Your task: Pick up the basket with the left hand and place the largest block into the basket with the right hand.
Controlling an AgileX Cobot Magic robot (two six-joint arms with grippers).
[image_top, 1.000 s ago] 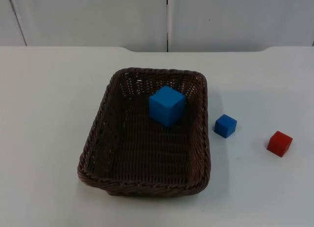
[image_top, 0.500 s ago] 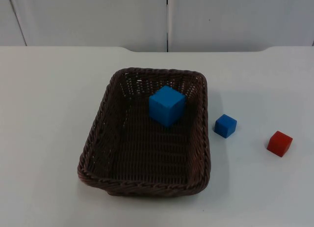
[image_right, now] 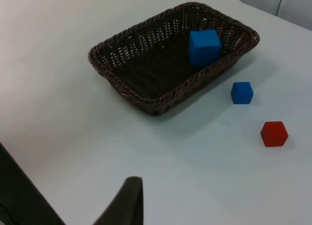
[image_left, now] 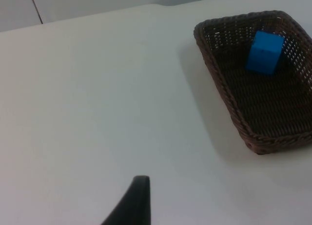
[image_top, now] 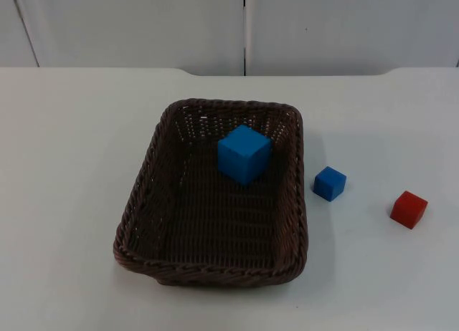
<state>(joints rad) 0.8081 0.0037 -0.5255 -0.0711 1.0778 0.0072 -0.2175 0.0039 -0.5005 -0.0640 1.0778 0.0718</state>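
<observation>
Nothing has moved since the earlier frames. Seen from above, the basket point(image_top: 212, 202) sits mid-table point(image_top: 64, 173), its long axis running from the near edge toward the wall, with open white surface on every side. At its far end lies the big blue block point(image_top: 244, 153), one corner turned toward the near edge. Just right of the basket a small blue block point(image_top: 329, 183) is seen, a red block point(image_top: 409, 209) farther right. Both arms are held back; one left fingertip point(image_left: 130, 203) and one right fingertip point(image_right: 125, 201) are seen well short of the basket, their grip state impossible to tell.
</observation>
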